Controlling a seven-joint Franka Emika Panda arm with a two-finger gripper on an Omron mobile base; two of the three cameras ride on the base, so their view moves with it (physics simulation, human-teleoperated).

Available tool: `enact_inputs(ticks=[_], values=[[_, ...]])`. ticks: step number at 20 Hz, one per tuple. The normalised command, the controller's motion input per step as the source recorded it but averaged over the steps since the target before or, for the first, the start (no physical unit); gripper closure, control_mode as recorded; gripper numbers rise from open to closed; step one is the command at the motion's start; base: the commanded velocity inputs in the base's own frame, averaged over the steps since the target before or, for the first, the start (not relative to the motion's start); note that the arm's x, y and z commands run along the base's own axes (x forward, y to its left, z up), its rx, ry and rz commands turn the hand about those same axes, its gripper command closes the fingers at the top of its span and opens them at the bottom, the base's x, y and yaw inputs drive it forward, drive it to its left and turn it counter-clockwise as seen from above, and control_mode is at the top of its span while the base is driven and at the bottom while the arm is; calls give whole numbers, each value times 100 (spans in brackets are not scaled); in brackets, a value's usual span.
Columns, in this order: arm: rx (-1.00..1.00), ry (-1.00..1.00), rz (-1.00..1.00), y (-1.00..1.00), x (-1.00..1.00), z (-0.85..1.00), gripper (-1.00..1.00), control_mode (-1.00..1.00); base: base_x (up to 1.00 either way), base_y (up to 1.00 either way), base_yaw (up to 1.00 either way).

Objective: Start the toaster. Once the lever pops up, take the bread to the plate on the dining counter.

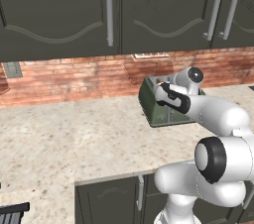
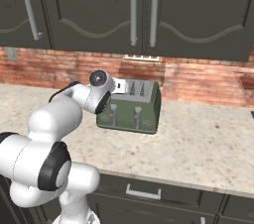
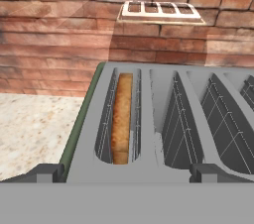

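The dark olive-green toaster [image 2: 133, 111] stands on the wall counter against the brick wall, with two pale levers [image 2: 113, 111] on its front face. In the hand view I look down on its silvery slotted top [image 3: 158, 119]. A brown slice of bread [image 3: 121, 119] sits deep in the leftmost slot. My gripper [image 3: 126, 173] hovers just above the toaster's near edge, open, with one fingertip [image 3: 47, 172] at each side of the view and nothing between them. The arm's wrist [image 1: 173, 98] covers part of the toaster [image 1: 158, 109]. The plate and the dining counter are out of view.
The beige speckled wall counter [image 1: 99, 134] spreads left and right of the toaster. Dark upper cabinets [image 2: 134, 10] with long handles hang above it. A grey outlet plate [image 3: 161, 12] sits on the brick wall off to the left. Lower cabinet doors [image 1: 109, 198] lie under the counter's front edge.
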Motion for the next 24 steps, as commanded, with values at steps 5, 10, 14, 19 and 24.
enact_inputs(ticks=[5, 10, 14, 19, 24], values=[[0, 0, 0, 0, 0, 0, -100, -100, 0, 0, 0], [0, 0, 0, 0, 0, 0, -100, -100, 0, 0, 0], [0, 0, 0, 0, 0, 0, -100, -100, 0, 0, 0], [0, 0, 0, 0, 0, 0, -100, -100, 0, 0, 0], [0, 0, 0, 0, 0, 0, -100, -100, 0, 0, 0]])
